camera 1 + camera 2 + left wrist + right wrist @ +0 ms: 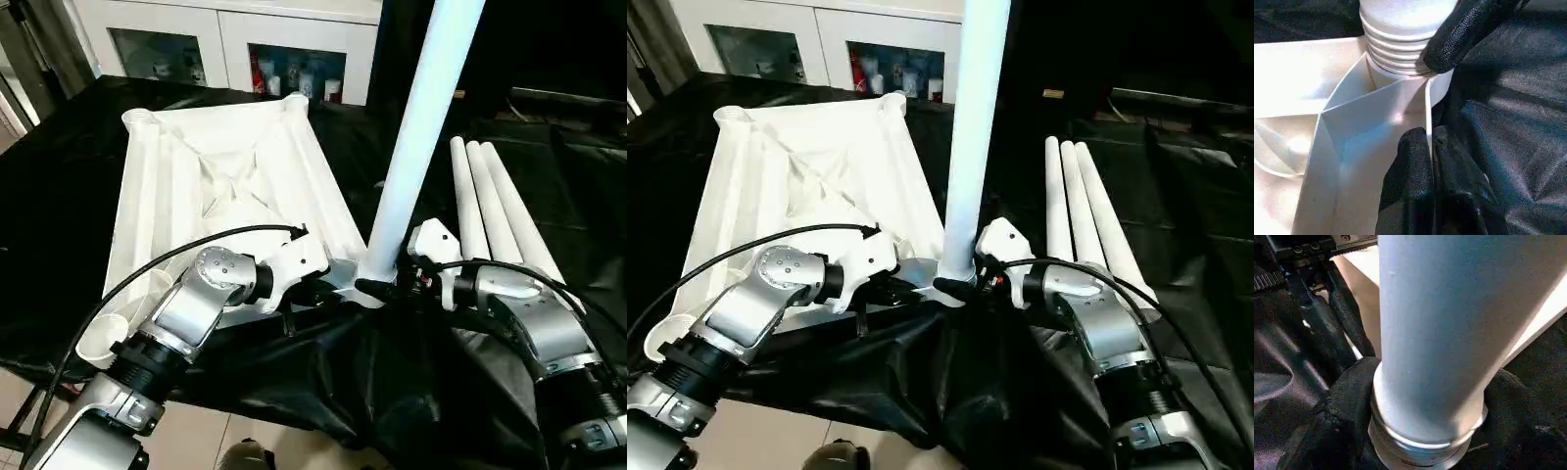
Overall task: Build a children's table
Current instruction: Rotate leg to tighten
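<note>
- Tabletop (235,166): upside down on the black-draped work table (59,196), ribbed underside up.
- Left gripper (1430,147): fingers pinched closed on the tabletop's thin rim wall, by the near corner socket.
- Upright leg (421,127): standing in that socket, threaded base visible.
- Right gripper (1420,431): fingers spread around the leg's base, touching it.
- Three spare legs (495,201): side by side, far right.
</note>
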Tool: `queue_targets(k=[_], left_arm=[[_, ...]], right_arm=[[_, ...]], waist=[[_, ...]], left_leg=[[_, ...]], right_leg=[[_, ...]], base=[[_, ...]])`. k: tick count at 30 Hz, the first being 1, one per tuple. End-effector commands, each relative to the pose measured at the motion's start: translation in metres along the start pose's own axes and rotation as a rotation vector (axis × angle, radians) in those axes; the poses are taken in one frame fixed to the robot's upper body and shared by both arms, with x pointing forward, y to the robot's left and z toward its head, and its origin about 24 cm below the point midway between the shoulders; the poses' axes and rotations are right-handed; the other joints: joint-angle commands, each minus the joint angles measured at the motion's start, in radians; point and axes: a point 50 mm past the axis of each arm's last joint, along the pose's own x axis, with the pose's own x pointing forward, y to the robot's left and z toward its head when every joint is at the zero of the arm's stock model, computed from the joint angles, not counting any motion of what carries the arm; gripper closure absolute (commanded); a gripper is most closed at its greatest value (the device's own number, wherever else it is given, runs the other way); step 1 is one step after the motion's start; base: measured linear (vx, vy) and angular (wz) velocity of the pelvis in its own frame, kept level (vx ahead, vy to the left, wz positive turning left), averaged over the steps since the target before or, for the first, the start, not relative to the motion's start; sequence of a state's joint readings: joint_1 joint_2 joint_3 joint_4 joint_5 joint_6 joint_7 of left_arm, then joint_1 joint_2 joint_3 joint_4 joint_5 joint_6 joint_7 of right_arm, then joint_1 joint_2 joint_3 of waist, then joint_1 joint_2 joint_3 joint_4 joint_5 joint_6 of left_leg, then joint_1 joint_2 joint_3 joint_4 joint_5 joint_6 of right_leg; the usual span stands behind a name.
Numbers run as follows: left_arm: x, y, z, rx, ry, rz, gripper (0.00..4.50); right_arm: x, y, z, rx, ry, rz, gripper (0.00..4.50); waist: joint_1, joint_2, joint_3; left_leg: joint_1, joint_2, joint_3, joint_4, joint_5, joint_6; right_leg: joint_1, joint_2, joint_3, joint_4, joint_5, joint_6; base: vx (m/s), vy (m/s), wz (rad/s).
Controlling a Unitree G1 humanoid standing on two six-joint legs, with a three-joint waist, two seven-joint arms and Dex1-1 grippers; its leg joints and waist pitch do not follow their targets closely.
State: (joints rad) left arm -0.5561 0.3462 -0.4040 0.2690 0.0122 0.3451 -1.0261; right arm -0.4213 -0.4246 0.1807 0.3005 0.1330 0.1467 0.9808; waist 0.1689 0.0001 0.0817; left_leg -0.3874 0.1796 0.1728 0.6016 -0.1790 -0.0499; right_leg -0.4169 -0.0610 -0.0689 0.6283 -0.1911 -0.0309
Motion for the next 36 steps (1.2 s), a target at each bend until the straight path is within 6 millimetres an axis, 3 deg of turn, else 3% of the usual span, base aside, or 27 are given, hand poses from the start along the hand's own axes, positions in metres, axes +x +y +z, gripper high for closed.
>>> queue_targets(k=[1, 8, 9, 12, 13, 17, 18, 19, 22, 24, 30, 34, 36], left_arm=[[0.003, -0.003, 0.019, 0.056, -0.086, -0.032, 4.5], [0.016, 0.012, 0.015, -0.067, -0.078, 0.145, 4.5], [0.026, 0.02, 0.016, -0.141, -0.077, 0.257, 4.5], [0.038, 0.026, 0.021, -0.229, -0.077, 0.369, 4.5], [0.048, 0.027, 0.028, -0.268, -0.085, 0.411, 4.5], [0.06, 0.025, 0.038, -0.275, -0.091, 0.454, 4.5], [0.062, 0.024, 0.04, -0.27, -0.091, 0.453, 4.5], [0.064, 0.022, 0.042, -0.256, -0.096, 0.442, 4.5], [0.065, 0.02, 0.045, -0.23, -0.121, 0.42, 4.5], [0.065, 0.02, 0.043, -0.224, -0.128, 0.405, 4.5], [0.06, 0.016, 0.04, -0.173, -0.159, 0.329, 4.5], [0.047, 0.001, 0.03, -0.067, -0.173, 0.12, 4.5], [0.043, -0.002, 0.028, -0.047, -0.18, 0.072, 4.5]], right_arm=[[0.002, -0.002, -0.004, 0.025, 0.007, -0.038, 1.75], [0.015, -0.001, -0.022, 0.137, 0.013, -0.196, 1.75], [0.026, -0.003, -0.03, 0.225, 0.008, -0.328, 1.75], [0.041, -0.001, -0.035, 0.33, -0.007, -0.426, 1.76], [0.054, 0.003, -0.034, 0.383, -0.026, -0.485, 1.76], [0.07, 0.005, -0.029, 0.423, -0.043, -0.576, 1.76], [0.072, 0.005, -0.027, 0.442, -0.06, -0.568, 1.2], [0.074, 0.006, -0.024, 0.469, -0.091, -0.559, 1.06], [0.075, 0.005, -0.02, 0.465, -0.11, -0.541, 0.96], [0.073, 0.003, -0.019, 0.414, -0.103, -0.546, 0.62], [0.059, -0.001, -0.011, 0.343, -0.145, -0.456, 0.59], [0.029, -0.001, -0.009, 0.185, -0.115, -0.263, 0.59], [0.023, -0.001, -0.009, 0.16, -0.105, -0.227, 0.59]], waist=[[-0.001, -0.003, -0.09], [-0.009, -0.001, -0.083], [-0.01, 0.004, -0.08], [-0.017, 0.002, -0.079], [-0.018, 0.002, -0.08], [-0.027, 0.009, -0.083], [-0.028, 0.008, -0.084], [-0.027, 0.007, -0.084], [-0.028, 0.011, -0.084], [-0.03, 0.013, -0.084], [-0.028, 0.012, -0.085], [-0.02, 0.007, -0.086], [-0.019, 0.014, -0.085]], left_leg=[[0.014, 0.052, -0.018, -0.058, -0.09, 0.066], [0.015, 0.047, -0.017, -0.061, -0.123, 0.046], [0.016, 0.047, -0.018, -0.062, -0.134, 0.038], [0.02, 0.043, -0.018, -0.065, -0.172, 0.021], [0.019, 0.043, -0.021, -0.067, -0.166, 0.02], [0.018, 0.042, -0.021, -0.067, -0.159, 0.032], [0.016, 0.041, -0.021, -0.067, -0.154, 0.036], [0.015, 0.041, -0.021, -0.067, -0.15, 0.044], [0.013, 0.044, -0.023, -0.069, -0.157, 0.058], [0.015, 0.045, -0.022, -0.07, -0.165, 0.055], [0.013, 0.046, -0.022, -0.07, -0.156, 0.065], [0.013, 0.048, -0.021, -0.066, -0.127, 0.088], [0.017, 0.051, -0.019, -0.066, -0.149, 0.09]], right_leg=[[0.065, -0.091, 0.054, -0.065, -0.078, -0.216], [0.065, -0.091, 0.054, -0.076, -0.125, -0.21], [0.063, -0.092, 0.055, -0.079, -0.16, -0.2], [0.063, -0.095, 0.052, -0.092, -0.251, -0.184], [0.064, -0.095, 0.052, -0.092, -0.258, -0.175], [0.064, -0.093, 0.052, -0.091, -0.213, -0.176], [0.065, -0.093, 0.052, -0.09, -0.207, -0.175], [0.067, -0.094, 0.052, -0.091, -0.202, -0.17], [0.067, -0.093, 0.05, -0.092, -0.204, -0.165], [0.064, -0.094, 0.05, -0.094, -0.211, -0.167], [0.067, -0.094, 0.051, -0.092, -0.188, -0.167], [0.071, -0.093, 0.052, -0.089, -0.158, -0.168], [0.063, -0.095, 0.053, -0.092, -0.201, -0.168]], base=[[0.0, 0.0, 0.0], [0.0, 0.0, 0.0], [0.0, 0.0, 0.0], [0.0, 0.0, 0.0], [0.0, 0.0, 0.0], [0.0, 0.0, 0.0], [0.0, 0.0, 0.0], [0.0, 0.0, 0.0], [0.0, 0.0, 0.0], [0.0, 0.0, 0.0], [0.0, 0.0, 0.0], [0.0, 0.0, 0.0], [0.0, 0.0, 0.0]])
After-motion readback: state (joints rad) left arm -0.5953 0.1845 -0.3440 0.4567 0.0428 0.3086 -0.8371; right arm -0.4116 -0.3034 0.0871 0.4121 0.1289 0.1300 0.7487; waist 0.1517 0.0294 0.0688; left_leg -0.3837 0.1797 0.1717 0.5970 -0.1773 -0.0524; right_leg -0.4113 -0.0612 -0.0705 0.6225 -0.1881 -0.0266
